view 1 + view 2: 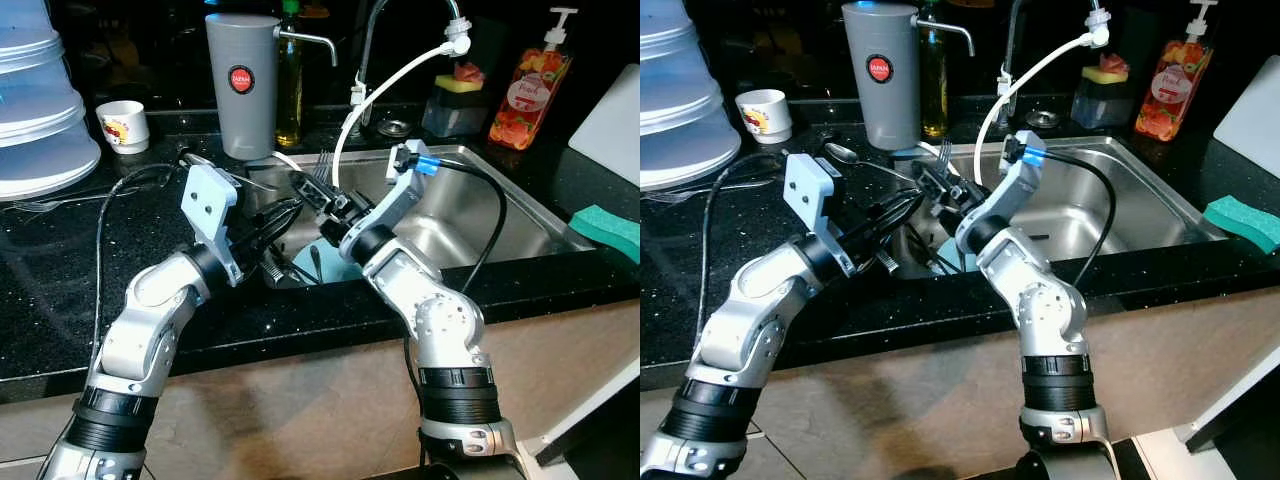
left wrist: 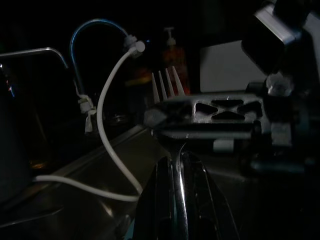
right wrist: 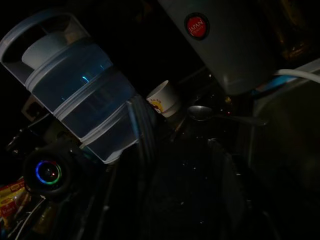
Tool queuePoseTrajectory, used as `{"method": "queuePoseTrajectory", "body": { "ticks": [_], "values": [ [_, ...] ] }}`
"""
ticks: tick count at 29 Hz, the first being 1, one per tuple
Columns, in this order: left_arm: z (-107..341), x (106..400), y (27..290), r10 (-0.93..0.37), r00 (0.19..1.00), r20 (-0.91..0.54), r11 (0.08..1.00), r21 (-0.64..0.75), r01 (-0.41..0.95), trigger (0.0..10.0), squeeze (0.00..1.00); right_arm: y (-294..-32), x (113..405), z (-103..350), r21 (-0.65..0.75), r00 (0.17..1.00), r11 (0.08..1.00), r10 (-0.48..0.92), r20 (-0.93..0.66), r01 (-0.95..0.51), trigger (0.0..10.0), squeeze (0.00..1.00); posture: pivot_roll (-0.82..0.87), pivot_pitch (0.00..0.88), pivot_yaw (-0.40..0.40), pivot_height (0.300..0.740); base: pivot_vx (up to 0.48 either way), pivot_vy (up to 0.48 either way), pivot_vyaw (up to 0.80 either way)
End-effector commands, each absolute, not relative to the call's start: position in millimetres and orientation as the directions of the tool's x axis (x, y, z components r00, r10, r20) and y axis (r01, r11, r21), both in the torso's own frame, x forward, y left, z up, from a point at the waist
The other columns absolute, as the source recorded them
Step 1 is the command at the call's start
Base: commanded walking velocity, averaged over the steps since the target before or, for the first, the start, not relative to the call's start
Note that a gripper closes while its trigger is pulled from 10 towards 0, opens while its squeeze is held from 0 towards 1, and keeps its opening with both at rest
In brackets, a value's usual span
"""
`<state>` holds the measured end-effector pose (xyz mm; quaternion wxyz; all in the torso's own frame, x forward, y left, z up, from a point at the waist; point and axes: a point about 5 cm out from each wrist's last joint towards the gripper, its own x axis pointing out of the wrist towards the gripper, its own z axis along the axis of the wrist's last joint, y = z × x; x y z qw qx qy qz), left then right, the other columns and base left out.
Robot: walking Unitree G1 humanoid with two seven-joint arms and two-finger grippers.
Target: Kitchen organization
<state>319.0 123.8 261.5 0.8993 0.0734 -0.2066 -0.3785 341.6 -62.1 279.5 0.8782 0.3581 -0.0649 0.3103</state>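
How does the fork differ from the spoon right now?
The fork is held up over the sink between both grippers, tines raised; the spoon lies flat on the black counter near the grey jug. The fork ends in tines, the spoon in a rounded bowl. Both look metal.

The countertop (image 1: 60,260) is formed of glossy black stone flecked with pale speckles. The sink (image 1: 520,215) is made of brushed stainless steel with a dull sheen. A polished metal fork (image 2: 167,87) is seen, its tines bright and smooth. The flask (image 1: 241,85) is finished in matt grey, with a glossy red badge. The hose (image 1: 385,90) is of smooth white plastic. The stacked containers (image 3: 82,92) are of translucent bluish plastic. The sponge (image 1: 610,228) appears rough and porous. The cup (image 1: 124,126) is glazed white.
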Motion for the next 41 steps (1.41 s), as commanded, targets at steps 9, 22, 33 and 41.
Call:
{"method": "queuePoseTrajectory", "body": {
  "ticks": [9,22,33,41],
  "values": [
    [260,318,126,-0.725,0.618,0.304,0.689,0.306,0.658,0.0,0.00,-51,341,284,0.644,0.794,0.481,0.478,0.376,-0.595,0.0,0.00,0.01,0.034,-0.002,0.740,0.000,0.000,0.00],
    [258,318,124,-0.739,0.609,0.287,0.673,0.328,0.663,0.0,0.00,-57,344,283,0.660,0.814,0.488,0.439,0.380,-0.572,0.0,0.00,0.01,0.028,-0.001,0.740,0.000,0.000,0.00],
    [251,327,134,-0.676,0.699,0.232,0.731,0.334,0.596,10.0,1.00,-83,366,282,0.641,0.882,0.610,0.271,0.385,-0.467,0.0,0.00,0.02,0.044,-0.002,0.740,0.000,0.000,0.00],
    [238,334,155,-0.597,0.792,0.126,0.767,0.377,0.519,10.0,0.00,-117,389,278,0.633,0.917,0.711,0.041,0.398,-0.306,0.0,0.00,0.02,0.050,-0.002,0.740,0.000,0.000,0.00]
  ]
}}
